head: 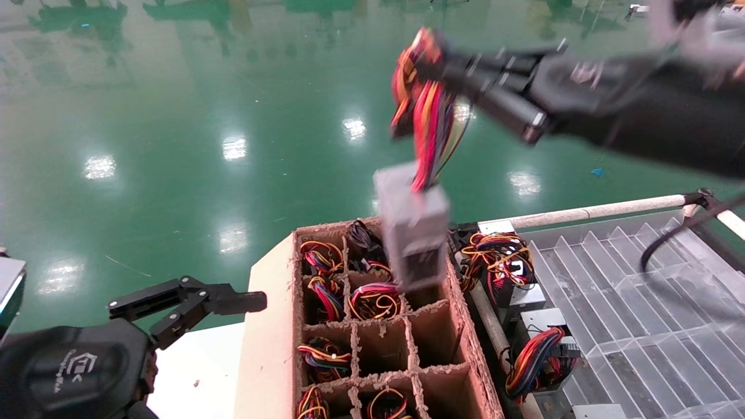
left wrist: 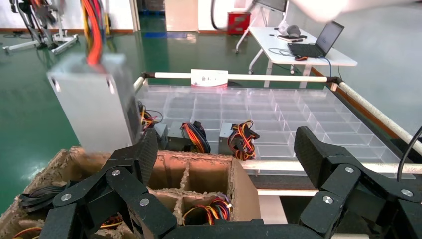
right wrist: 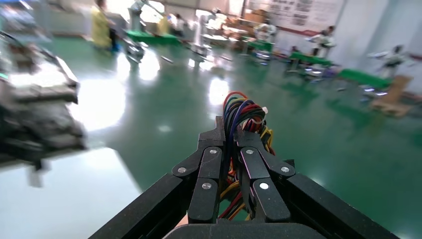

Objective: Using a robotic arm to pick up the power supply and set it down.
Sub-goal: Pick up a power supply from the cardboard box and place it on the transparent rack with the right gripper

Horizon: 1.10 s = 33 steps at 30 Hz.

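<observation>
A glossy green floor lies behind the cardboard divider box. The power supply is hung above that box by its wire bundle, on which the right gripper is clamped. The carry step is judged in hand; transfer over the clear compartment tray is called for next. The left gripper is parked with fingers apart.

Grey power supply (red/orange/yellow wires).

A: where's the power supply?
B: hanging by its wires from the right gripper, above the divided carton's far cells; clear of it
A: the rest?
B: compartment tray right of carton; more units between them; left gripper left of carton, low
</observation>
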### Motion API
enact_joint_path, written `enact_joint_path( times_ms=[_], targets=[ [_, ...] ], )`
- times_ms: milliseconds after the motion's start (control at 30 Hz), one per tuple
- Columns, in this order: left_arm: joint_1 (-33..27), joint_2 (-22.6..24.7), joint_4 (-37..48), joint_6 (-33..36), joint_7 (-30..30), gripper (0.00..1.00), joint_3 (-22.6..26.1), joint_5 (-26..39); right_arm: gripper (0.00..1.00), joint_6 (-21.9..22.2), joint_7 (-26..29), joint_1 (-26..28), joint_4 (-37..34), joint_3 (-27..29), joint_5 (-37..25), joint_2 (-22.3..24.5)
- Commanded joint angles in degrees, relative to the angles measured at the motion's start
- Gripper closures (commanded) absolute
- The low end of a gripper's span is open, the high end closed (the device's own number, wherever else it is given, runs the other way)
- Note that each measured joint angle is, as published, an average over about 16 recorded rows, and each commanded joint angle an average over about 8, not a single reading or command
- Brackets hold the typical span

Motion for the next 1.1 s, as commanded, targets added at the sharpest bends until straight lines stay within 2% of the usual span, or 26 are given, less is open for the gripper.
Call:
enact_joint_path(
  times_ms=[33,333,500,767,1100],
  targets=[
    [0.0,0.0,0.0,0.0,0.0,0.0,0.0,0.0,1.0,-0.8,-1.4,3.1,-2.9,-0.2,-1.1,-0.1],
    [0.0,0.0,0.0,0.0,0.0,0.0,0.0,0.0,1.0,-2.6,-11.5,16.5,-20.8,-3.1,-9.3,-0.9],
    [0.0,0.0,0.0,0.0,0.0,0.0,0.0,0.0,1.0,1.0,-17.8,21.1,-29.6,-4.6,-13.8,-0.8],
    [0.0,0.0,0.0,0.0,0.0,0.0,0.0,0.0,1.0,10.5,-26.4,23.1,-39.1,-7.2,-19.9,-1.2],
    [0.0,0.0,0.0,0.0,0.0,0.0,0.0,0.0,1.0,16.9,-34.5,21.9,-45.8,-8.3,-22.3,-1.8]
  ],
)
